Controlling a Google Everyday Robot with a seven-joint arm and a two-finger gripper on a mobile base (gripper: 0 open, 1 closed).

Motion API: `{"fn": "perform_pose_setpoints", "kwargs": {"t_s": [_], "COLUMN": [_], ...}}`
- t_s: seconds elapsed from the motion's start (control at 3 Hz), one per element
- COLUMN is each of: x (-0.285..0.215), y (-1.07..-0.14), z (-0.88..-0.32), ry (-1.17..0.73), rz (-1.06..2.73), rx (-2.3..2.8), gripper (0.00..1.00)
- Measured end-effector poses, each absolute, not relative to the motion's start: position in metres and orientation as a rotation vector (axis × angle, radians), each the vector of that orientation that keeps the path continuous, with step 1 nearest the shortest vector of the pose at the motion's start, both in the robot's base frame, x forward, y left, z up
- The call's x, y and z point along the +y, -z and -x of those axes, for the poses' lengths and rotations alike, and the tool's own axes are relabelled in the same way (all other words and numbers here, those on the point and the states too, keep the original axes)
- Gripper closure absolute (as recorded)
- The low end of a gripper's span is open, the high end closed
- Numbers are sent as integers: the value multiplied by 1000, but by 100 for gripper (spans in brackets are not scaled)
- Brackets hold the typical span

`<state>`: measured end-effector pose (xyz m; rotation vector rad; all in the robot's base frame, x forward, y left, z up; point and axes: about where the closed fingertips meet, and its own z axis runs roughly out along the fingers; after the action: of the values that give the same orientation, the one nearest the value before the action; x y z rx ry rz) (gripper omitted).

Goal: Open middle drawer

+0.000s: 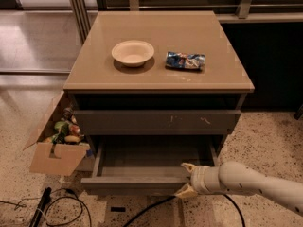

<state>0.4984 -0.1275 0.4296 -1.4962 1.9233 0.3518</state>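
End effector (185,178) spread at pulled-out middle drawer (137,183).

I count one gripper (188,179), low at the right end of the pulled-out drawer's front. There are two drawers: one middle drawer (132,183), standing open, and one shut drawer (156,122) above it. The cabinet top (213,46) carries one bowl (132,52) and one snack packet (185,60). One cardboard box (57,156) stands at its left.
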Motion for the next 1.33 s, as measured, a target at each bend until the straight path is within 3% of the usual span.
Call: {"fn": "perform_pose_setpoints", "kwargs": {"t_s": [0.33,1.0,1.33], "x": [-129,-139,-171], "y": [-437,-475,-476], "z": [-489,-402,-387], "ry": [-334,-325,-275], "rz": [1514,1579,1537], "rx": [1922,1794,1820], "gripper": [53,98,0]}}
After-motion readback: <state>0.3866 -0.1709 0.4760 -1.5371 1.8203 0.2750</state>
